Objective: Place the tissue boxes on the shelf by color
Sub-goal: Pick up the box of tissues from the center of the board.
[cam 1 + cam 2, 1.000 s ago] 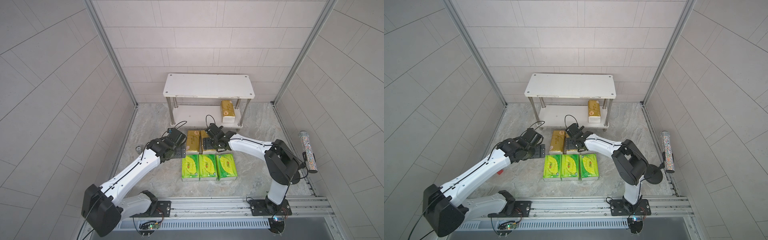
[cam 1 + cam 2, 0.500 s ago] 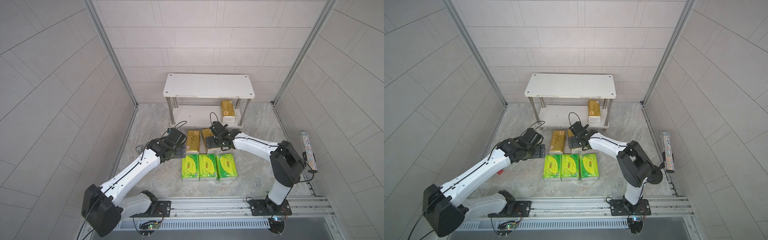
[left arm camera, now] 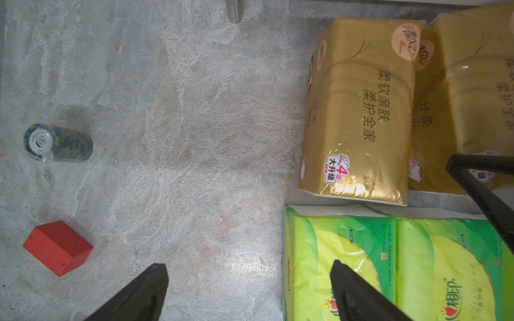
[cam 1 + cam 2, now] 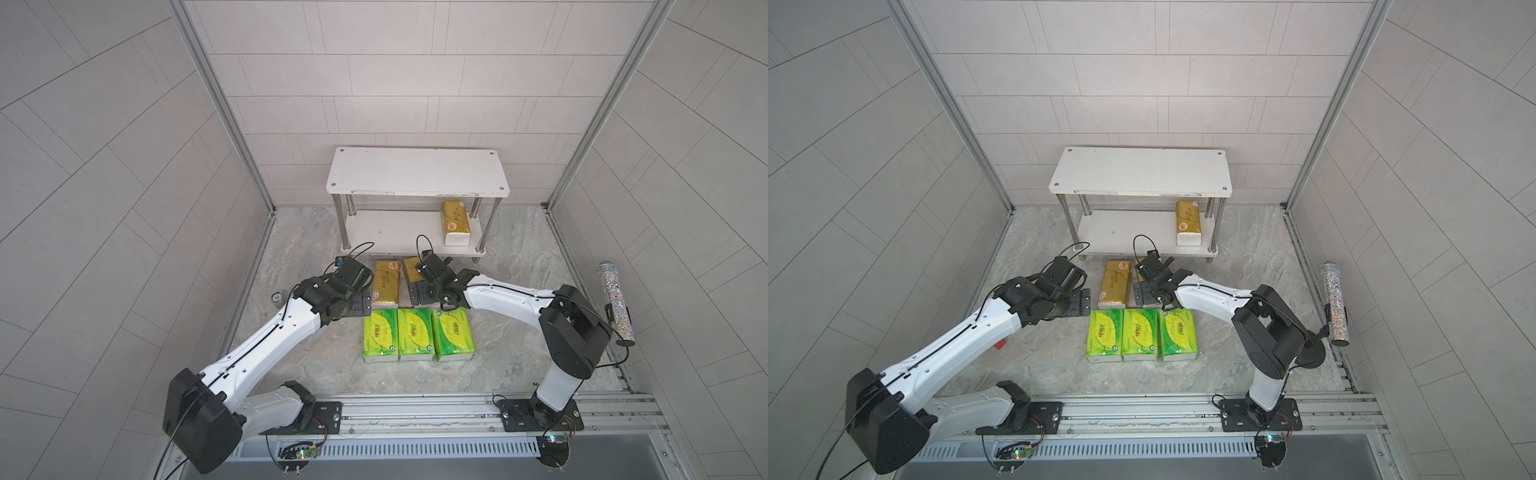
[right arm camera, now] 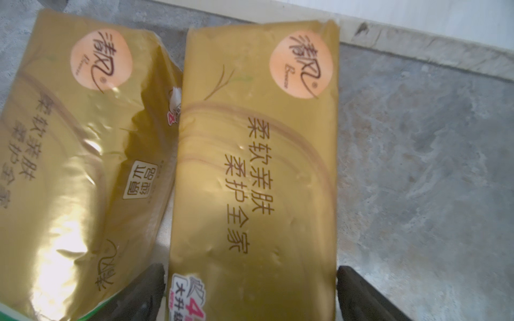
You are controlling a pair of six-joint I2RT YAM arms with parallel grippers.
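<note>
Right wrist view: right claw [image 5: 251, 267] wide open, empty, astride a gold box [image 5: 256, 166] before the shelf [image 4: 415, 170]; another gold box [image 4: 455, 222] shelved, five unshelved; left claw [image 3: 247, 265] likewise open, empty.

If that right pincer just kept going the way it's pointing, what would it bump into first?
Probably the gold tissue pack: the right pincer is open, one finger each side of the pack's end. How far above it is unclear.

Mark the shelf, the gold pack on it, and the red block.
shelf [image 4: 415, 170]: in a top view, top board.
gold pack [image 4: 454, 218]: in a top view, upper face.
red block [image 3: 58, 244]: left wrist view, its middle.
</note>
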